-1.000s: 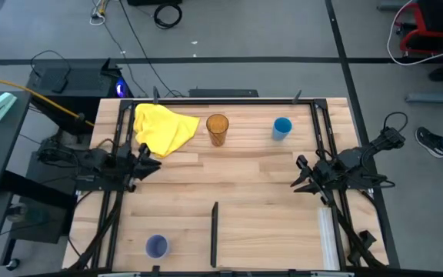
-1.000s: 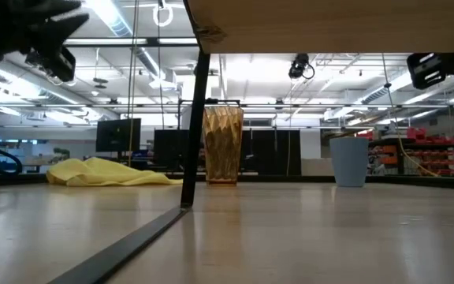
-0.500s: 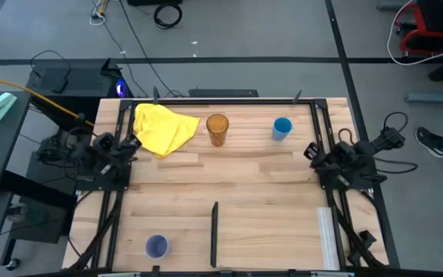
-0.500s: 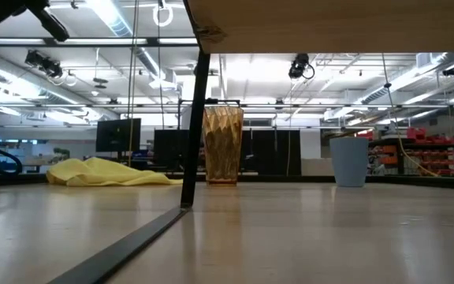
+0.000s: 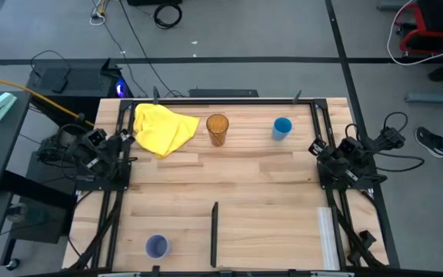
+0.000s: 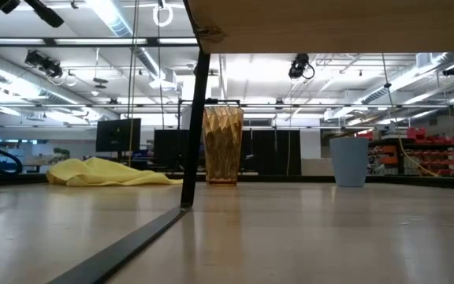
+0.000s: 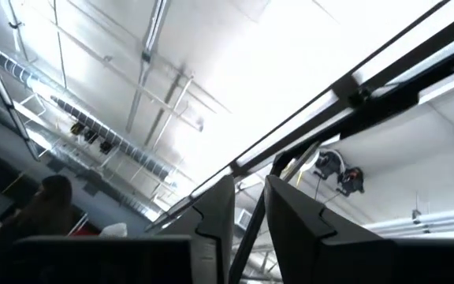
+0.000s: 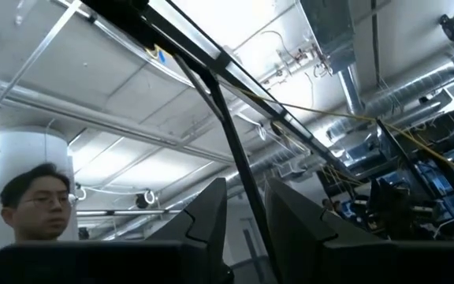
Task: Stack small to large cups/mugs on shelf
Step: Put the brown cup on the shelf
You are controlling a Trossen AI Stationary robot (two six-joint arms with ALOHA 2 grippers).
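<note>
Now | left jaws (image 7: 248,229), right jaws (image 8: 245,229): narrowly spread, empty, at desk (image 5: 229,185) side edges | amber tumbler (image 5: 217,129), blue cup (image 5: 282,128): far edge | lavender cup (image 5: 156,246): near-left corner

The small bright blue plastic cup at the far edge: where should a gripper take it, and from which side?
Grip the small bright blue plastic cup across its rim, coming straight down from above. It stands upright, mouth open, with clear table around it; the right gripper is likely nearest.

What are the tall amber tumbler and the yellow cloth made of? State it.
Tall amber tumbler: apparently translucent plastic, since background light glows through its faceted wall. Yellow cloth: soft matte fabric, judging by its crumpled folds.
</note>
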